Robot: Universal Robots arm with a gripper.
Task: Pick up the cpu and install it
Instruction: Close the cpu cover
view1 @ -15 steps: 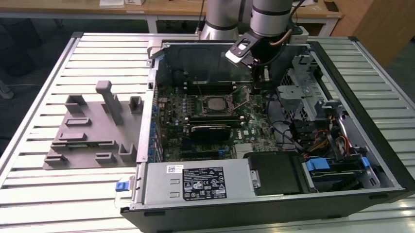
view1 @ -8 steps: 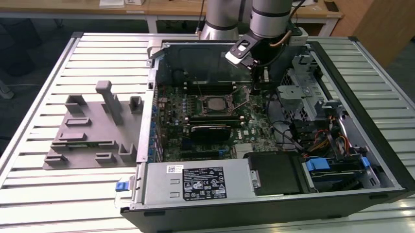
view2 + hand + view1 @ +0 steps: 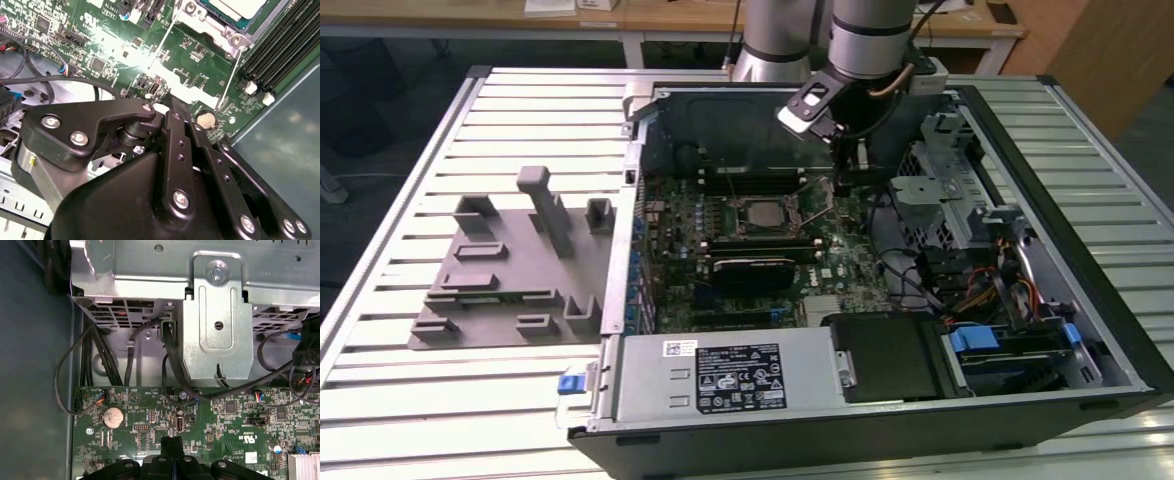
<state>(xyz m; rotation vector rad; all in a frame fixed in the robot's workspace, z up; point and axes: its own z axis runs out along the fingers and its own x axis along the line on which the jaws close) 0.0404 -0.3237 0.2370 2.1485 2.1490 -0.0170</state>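
Note:
The cpu (image 3: 759, 212), a small square chip with a silvery top, lies flat in the socket in the middle of the motherboard (image 3: 841, 268) inside the open computer case. In the second wrist view the cpu (image 3: 235, 6) sits within the metal socket frame, with thin wire levers (image 3: 228, 75) running past it. My gripper (image 3: 845, 183) hangs over the board just to the exterior view's right of the socket. Its black fingers are shut with nothing between them in both wrist views, gripper (image 3: 170, 107) and gripper (image 3: 171, 444), close above the green board near a coin battery (image 3: 112, 416).
A grey plastic fixture tray (image 3: 494, 290) lies on the slatted table at the exterior view's left. A black rectangular block (image 3: 750, 268) sits in front of the socket. The metal drive cage (image 3: 215, 325), black cables (image 3: 100, 360), memory slots (image 3: 280, 45) and power supply (image 3: 720, 375) crowd the case.

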